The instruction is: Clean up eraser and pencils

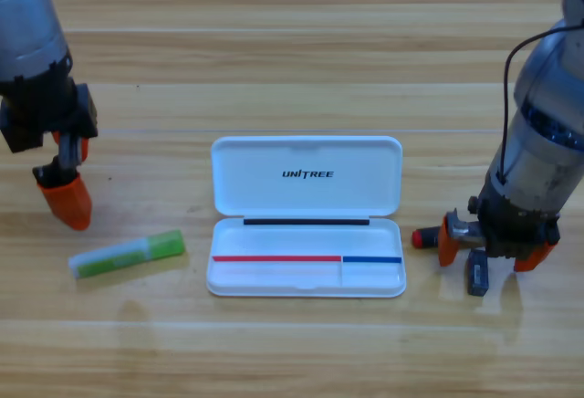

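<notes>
A wooden tabletop (pixel 292 33) was seen from above, with two grey robot arms entering from the upper corners.

At about nine o'clock, the left hand (pixel 66 193) hung well above the bare wood, its orange tips pointing down. Its jaws were spread wide. It held nothing.

Below it, at about eight o'clock, the light green pencil (pixel 128 254) with a whitish end lay flat on the tabletop, tilted slightly, not touching the hand.

In the centre sat a white case (pixel 307 174), lid swung open toward twelve o'clock and lying flat. Its shallow tray faced six o'clock. The green pencil lay well to the left of the tray.

At about four o'clock, the right hand (pixel 497 247) pointed down at the tabletop just right of the case. Its orange jaws stood spread apart, one on each side. A red end of the black-and-red pencil (pixel 422 237) stuck out to the left of the hand, the rest hidden beneath it. The small dark eraser (pixel 476 275) lay on the wood just below the hand, between the jaws' tips; contact could not be told.
</notes>
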`<state>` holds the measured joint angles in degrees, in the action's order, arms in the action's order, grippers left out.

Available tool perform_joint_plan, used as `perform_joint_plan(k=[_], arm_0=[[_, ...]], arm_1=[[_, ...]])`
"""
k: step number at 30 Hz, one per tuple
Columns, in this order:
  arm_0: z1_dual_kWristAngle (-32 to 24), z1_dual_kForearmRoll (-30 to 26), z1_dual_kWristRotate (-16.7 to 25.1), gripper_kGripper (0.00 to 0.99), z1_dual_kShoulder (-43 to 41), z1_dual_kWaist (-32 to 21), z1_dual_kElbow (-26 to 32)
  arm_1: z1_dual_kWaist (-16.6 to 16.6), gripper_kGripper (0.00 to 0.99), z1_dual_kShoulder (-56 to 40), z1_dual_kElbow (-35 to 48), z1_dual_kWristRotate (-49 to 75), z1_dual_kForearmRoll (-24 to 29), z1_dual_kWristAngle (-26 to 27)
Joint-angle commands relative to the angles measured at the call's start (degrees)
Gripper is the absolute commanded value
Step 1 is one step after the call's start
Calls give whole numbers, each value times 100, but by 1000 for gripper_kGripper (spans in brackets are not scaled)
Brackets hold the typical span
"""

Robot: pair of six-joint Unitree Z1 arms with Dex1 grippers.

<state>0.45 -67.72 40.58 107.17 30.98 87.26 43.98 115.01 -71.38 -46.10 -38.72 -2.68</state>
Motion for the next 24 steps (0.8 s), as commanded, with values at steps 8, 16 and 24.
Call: perform_joint_plan(k=[8, 16, 24], arm_0=[[-221, 347, -6, 923, 340, -83, -438], [-256, 452, 11, 923, 428, -83, -500], [-317, 593, 11, 923, 516, -83, -535]], arm_1=[[-126, 572, 479, 45, 5, 119, 163], [-126, 0, 382, 124, 31, 75, 259], [-65, 0, -541, 1, 1376, -777, 532]])
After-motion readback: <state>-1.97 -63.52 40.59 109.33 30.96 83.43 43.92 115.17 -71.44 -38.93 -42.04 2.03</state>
